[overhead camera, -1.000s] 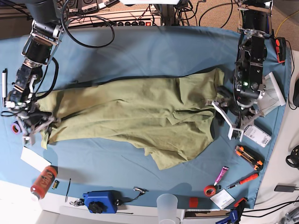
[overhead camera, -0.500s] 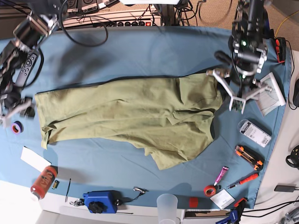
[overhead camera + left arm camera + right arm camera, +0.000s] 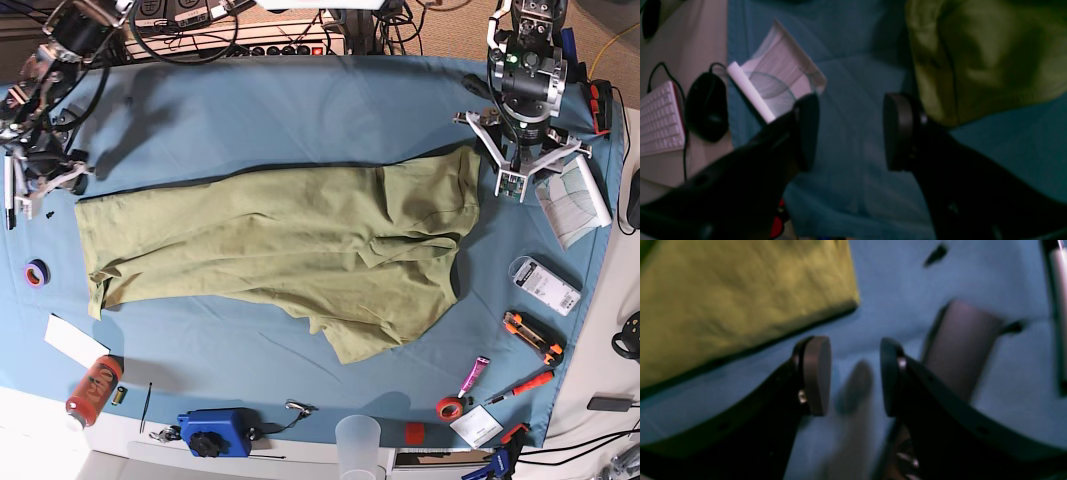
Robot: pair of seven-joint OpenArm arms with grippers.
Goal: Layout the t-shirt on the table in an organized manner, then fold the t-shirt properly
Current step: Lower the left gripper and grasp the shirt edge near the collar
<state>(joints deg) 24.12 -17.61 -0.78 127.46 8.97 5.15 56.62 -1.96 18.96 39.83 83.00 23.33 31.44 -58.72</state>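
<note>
Across the blue table (image 3: 300, 110) we find the t-shirt (image 3: 280, 250) spread lengthwise yet rumpled (one sleeve tucked), left gripper (image 3: 520, 165) and right gripper (image 3: 45, 185) both agape, empty, lifted beside it, so we advise regrasping corners evenly.

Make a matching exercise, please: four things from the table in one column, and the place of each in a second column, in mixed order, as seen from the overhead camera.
Things:
1. t-shirt
2. red can
3. blue box
4. plastic cup

Places:
a. near edge of the table, middle, right of the blue box
b. middle of the table, spread out
c. near-left corner, lying on its side
d. near edge, between the can and the cup

Pairs: 1-b, 2-c, 3-d, 4-a
</note>
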